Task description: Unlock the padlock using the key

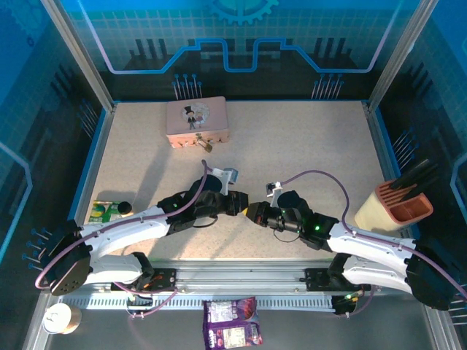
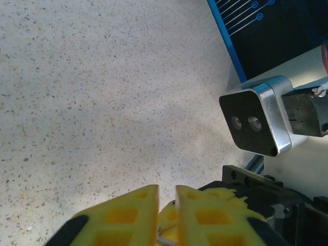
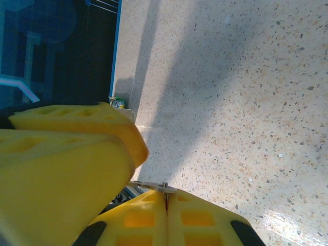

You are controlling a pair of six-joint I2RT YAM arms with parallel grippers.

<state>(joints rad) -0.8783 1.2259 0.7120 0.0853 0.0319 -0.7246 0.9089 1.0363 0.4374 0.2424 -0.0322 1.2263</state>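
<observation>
Mid-table, my two grippers meet tip to tip. My right gripper (image 1: 252, 212) (image 3: 166, 193) is shut on the key (image 3: 154, 185), a thin silver strip sticking out of its fingertips to the left. The strip runs under the yellow fingers (image 3: 66, 169) of my left gripper (image 1: 241, 207) (image 2: 167, 188). Those jaws stand a narrow slit apart, not yet closed on a sliver of the key (image 2: 166, 240) low between them. The padlock (image 1: 206, 144), brass with a thin shackle, hangs at the front of the pink tin (image 1: 197, 120) at the back, far from both grippers.
A beige and terracotta holder (image 1: 398, 205) stands at the right edge. A green packet (image 1: 106, 211) lies at the left edge. A purple packet (image 1: 232, 321) and a paper cup (image 1: 62, 317) sit in front of the arm bases. The right wrist's camera (image 2: 256, 120) is close by.
</observation>
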